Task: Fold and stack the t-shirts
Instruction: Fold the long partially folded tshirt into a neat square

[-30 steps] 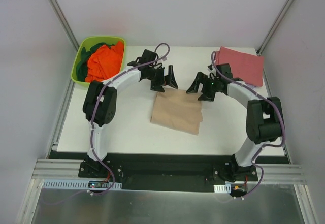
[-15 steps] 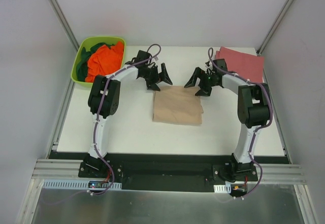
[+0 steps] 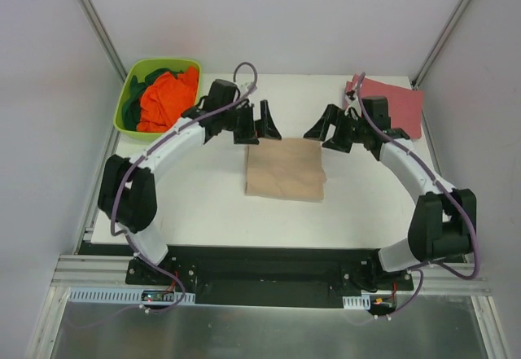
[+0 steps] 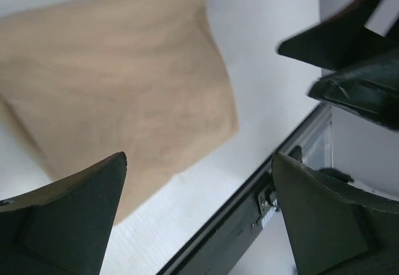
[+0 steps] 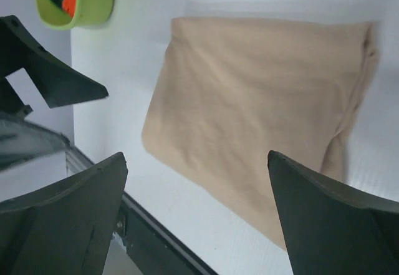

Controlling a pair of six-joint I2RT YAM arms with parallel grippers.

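Note:
A tan-beige t-shirt [image 3: 285, 169] lies folded into a flat rectangle at the table's middle, also seen in the left wrist view [image 4: 118, 94] and the right wrist view [image 5: 262, 100]. My left gripper [image 3: 259, 124] [image 4: 199, 156] hangs open just behind its far left corner, holding nothing. My right gripper [image 3: 330, 129] [image 5: 196, 156] is open and holds nothing behind the far right corner. A dusty red t-shirt [image 3: 399, 105] lies folded at the back right. Orange [image 3: 167, 98] and dark green [image 3: 151, 76] t-shirts sit crumpled in the tub.
The lime-green plastic tub [image 3: 129, 98] [image 5: 78, 0] stands at the back left corner. The black front rail [image 3: 269, 261] runs along the table's near edge. Grey walls close in both sides and the back.
The tan shirt, askew a second ago, now lies squared. Both grippers have drawn back off its far edge, and both elbows have swung outward and lower.

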